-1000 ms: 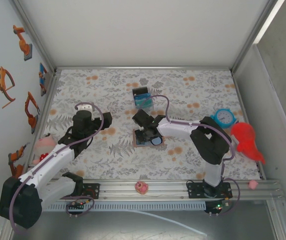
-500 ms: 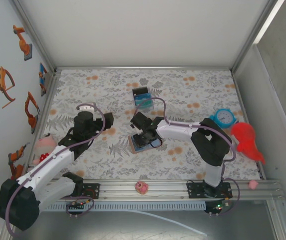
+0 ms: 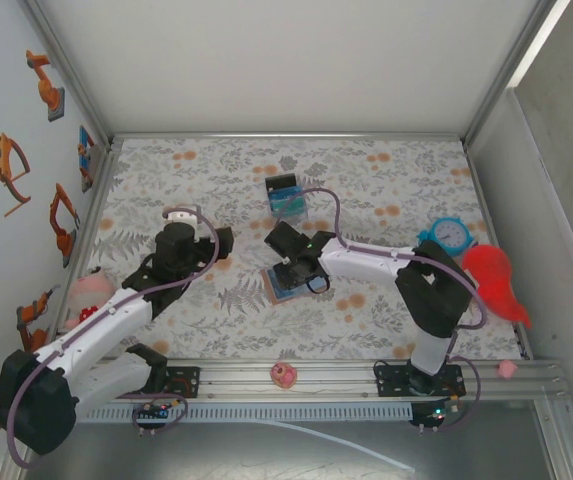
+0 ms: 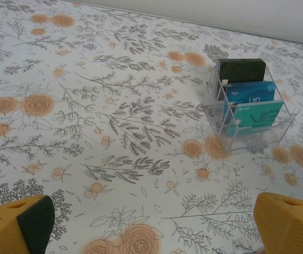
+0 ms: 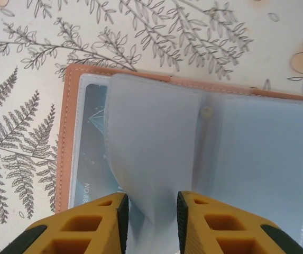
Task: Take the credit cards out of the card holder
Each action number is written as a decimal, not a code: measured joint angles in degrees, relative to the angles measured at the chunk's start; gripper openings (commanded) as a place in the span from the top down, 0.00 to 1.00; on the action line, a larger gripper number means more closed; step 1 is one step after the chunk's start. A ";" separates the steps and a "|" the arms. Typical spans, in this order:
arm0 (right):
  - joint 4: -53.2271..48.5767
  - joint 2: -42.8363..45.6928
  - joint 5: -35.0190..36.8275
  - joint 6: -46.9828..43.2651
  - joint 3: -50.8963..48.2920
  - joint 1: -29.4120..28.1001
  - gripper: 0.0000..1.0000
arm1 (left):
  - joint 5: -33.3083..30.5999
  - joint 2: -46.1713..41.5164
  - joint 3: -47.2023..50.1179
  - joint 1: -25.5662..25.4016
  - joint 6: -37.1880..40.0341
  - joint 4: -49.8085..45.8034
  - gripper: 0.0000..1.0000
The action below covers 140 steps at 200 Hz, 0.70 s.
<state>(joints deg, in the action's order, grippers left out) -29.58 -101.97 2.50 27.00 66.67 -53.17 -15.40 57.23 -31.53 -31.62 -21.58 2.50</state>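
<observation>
The card holder (image 3: 278, 290) lies open on the flowered cloth, tan-brown at its rim (image 5: 66, 132) with pale blue-grey pockets. My right gripper (image 3: 292, 272) hangs straight over it. In the right wrist view its jaws (image 5: 151, 211) stand a little apart, with a lifted pale pocket flap (image 5: 156, 132) puckered between the pads. One credit card (image 5: 90, 153), blue with white print, sits in the left pocket under the flap. My left gripper (image 3: 228, 240) hovers left of the card holder, wide open (image 4: 154, 225) over bare cloth.
A clear box of blue and teal cards (image 3: 287, 196) (image 4: 246, 106) stands behind the card holder. A blue clock (image 3: 451, 234) and a red object (image 3: 494, 282) lie at the right wall. A pink toy (image 3: 285, 374) sits on the front rail, a pink plush (image 3: 88, 290) at the left.
My right gripper's jaws have widened around the flap. The card holder has slid slightly left and turned. My left arm has reached a bit further to the right.
</observation>
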 measured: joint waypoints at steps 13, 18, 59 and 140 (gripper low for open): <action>-0.20 0.96 0.57 0.24 -0.44 0.22 0.67 | -0.20 0.37 -0.31 -0.59 0.02 -0.37 0.03; -0.20 1.33 0.72 0.31 -0.63 0.33 0.67 | -0.24 0.57 -0.37 -0.81 0.02 -0.39 0.03; -0.24 3.48 1.86 0.81 -2.27 2.16 0.65 | -1.33 3.69 -0.50 -5.03 -0.11 -0.92 0.03; -0.04 6.43 1.20 2.14 -6.38 6.84 0.66 | -7.91 18.40 -4.81 -19.65 -0.70 -1.62 0.03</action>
<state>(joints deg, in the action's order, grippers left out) -29.63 -95.55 3.70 29.15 60.29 -46.33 -23.31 75.64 -36.34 -51.27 -22.28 0.89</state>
